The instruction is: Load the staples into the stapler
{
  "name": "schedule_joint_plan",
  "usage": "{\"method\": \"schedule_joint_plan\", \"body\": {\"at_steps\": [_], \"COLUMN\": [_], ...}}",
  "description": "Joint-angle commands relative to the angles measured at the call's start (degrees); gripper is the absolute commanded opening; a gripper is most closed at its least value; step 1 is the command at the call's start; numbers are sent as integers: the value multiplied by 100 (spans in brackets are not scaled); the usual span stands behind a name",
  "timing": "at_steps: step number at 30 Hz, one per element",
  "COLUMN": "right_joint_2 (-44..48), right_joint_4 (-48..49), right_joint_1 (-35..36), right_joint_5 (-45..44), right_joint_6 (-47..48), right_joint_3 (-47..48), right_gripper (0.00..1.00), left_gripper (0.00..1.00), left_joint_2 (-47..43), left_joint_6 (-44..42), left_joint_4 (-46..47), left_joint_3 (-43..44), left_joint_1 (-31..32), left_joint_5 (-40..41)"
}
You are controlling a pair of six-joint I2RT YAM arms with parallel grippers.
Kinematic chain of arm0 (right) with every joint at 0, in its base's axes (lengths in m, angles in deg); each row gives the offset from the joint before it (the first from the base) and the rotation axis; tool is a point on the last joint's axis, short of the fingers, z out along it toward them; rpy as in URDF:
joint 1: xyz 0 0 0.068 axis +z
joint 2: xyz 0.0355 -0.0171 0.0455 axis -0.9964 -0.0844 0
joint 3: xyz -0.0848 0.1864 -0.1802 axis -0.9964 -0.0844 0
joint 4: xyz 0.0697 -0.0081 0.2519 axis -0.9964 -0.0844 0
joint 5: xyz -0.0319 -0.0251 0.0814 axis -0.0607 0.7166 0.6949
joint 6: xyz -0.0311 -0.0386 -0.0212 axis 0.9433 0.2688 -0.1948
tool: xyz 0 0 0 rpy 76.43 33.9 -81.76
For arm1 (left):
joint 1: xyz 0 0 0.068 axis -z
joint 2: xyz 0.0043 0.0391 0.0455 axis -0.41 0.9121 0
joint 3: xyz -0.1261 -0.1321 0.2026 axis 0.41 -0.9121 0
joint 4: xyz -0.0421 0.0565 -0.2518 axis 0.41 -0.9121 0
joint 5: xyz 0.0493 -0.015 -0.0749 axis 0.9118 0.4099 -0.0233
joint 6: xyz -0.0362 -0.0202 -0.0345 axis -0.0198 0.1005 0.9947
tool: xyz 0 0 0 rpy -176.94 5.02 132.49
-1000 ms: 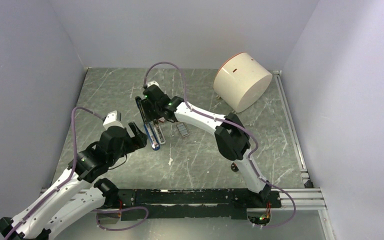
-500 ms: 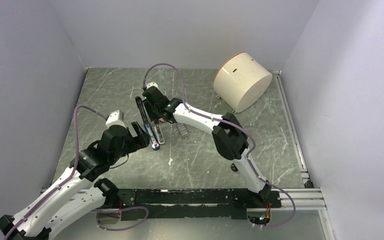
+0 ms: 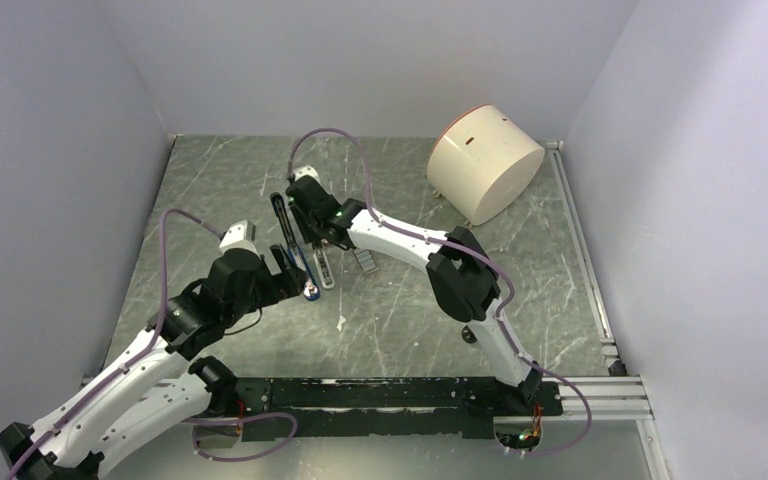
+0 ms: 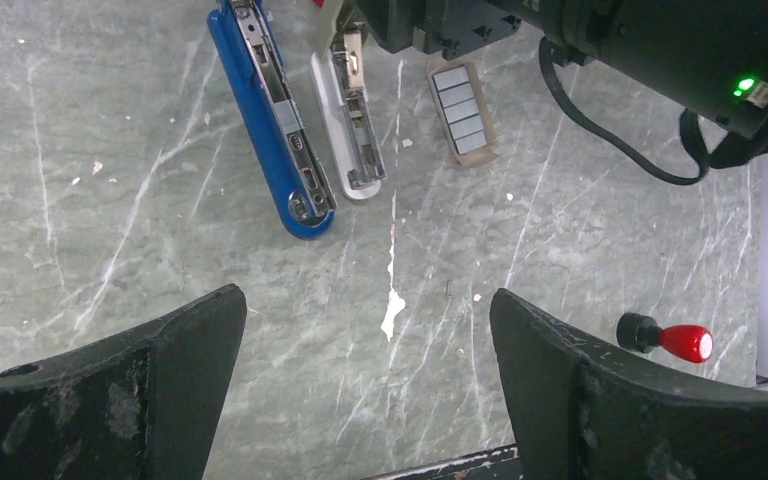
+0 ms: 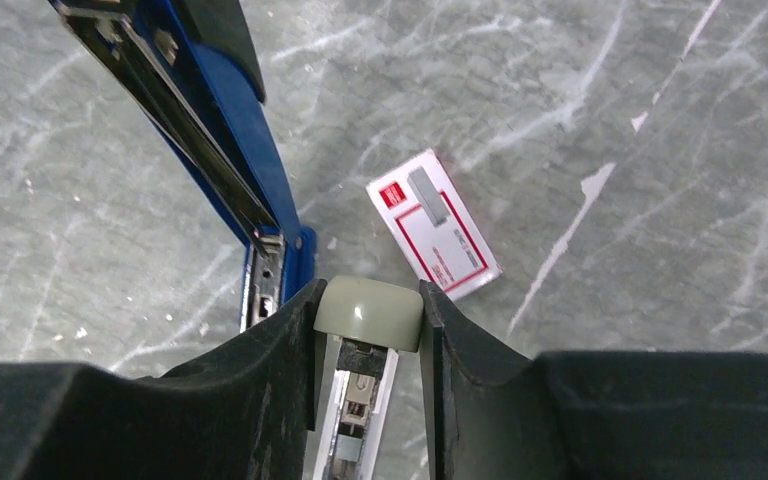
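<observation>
Fingers (image 5: 260, 400) of the right gripper (image 5: 369, 296) pinch a white stapler (image 5: 365, 318) beside the blue stapler (image 5: 265, 185). Left gripper (image 4: 365, 300) gapes near it.

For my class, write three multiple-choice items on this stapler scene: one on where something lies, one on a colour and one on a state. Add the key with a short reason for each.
1. Where does the staple box lie?
A. flat on the table, apart from the blue stapler
B. inside the blue stapler
C. standing on end against a wall

2. What colour is the cap of the small knob?
A. green
B. red
C. yellow

3. How does the left claw stand?
A. shut on the knob
B. shut on the blue stapler
C. open, holding nothing

Key:
1 A, since bare table shows between the box and the stapler.
2 B, since the cap is bright red on a black stem.
3 C, since its fingers stand wide apart with only table between them.
</observation>
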Motion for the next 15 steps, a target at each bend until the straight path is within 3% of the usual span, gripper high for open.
{"method": "schedule_joint_plan", "body": {"at_steps": [1, 9, 15], "right_joint_2": [432, 944, 1387], "right_joint_4": [-242, -322, -233], "right_joint_1": [2, 5, 4], "right_joint_5": [-315, -528, -580], "right_joint_6": [56, -153, -494], "right_joint_3": [-355, -1200, -1879], "right_gripper": [24, 24, 24], "left_gripper": [95, 76, 63], "left_joint_2": [64, 271, 477], "left_joint_6": [-90, -51, 426], "left_joint_4": [328, 822, 1836], "left_joint_3": [-109, -309, -956], "left_joint_1": [-29, -27, -18], "left_joint_5": [-267, -875, -1614]}}
